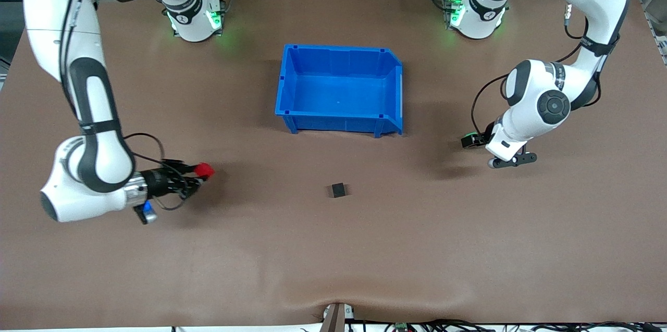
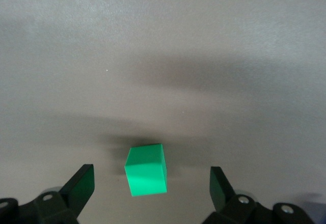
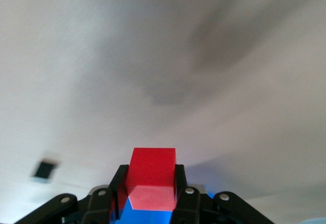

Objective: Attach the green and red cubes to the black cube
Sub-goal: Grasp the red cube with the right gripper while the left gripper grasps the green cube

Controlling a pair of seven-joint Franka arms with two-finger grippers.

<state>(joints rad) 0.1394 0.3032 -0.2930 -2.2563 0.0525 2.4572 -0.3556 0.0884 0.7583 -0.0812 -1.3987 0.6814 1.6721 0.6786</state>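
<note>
Two arms work over a brown desk (image 1: 417, 248) in the front view, with a blue bin (image 1: 341, 122) standing between their bases; its inside shows only bare blue floor. The black cube (image 1: 338, 190) lies on the desk nearer to the front camera than the bin and apart from it. The right tool (image 1: 202, 174), well away from the bin toward the right arm's end of the desk, is clamped on the red cube (image 1: 205, 170), held up off the desk. The left tool (image 1: 473, 140) hangs low over the desk toward the left arm's end, away from the bin; a spot of green shows at its tip, and this view does not show how its fingers stand.

From the left wrist view, the green cube (image 2: 146, 169) sits on the desk between the two spread fingers (image 2: 80, 185) of the left tool (image 2: 151, 183), touching neither; the tool is wide open and holds nothing.

From the right wrist view, the right tool (image 3: 151, 182) grips the red cube (image 3: 151, 177) by two sides, its upper part standing clear of the fingers (image 3: 118, 182). The black cube (image 3: 45, 170) appears small and blurred on the desk, well apart from the tool. A bit of the bin appears in the lower right corner of the left wrist view.
</note>
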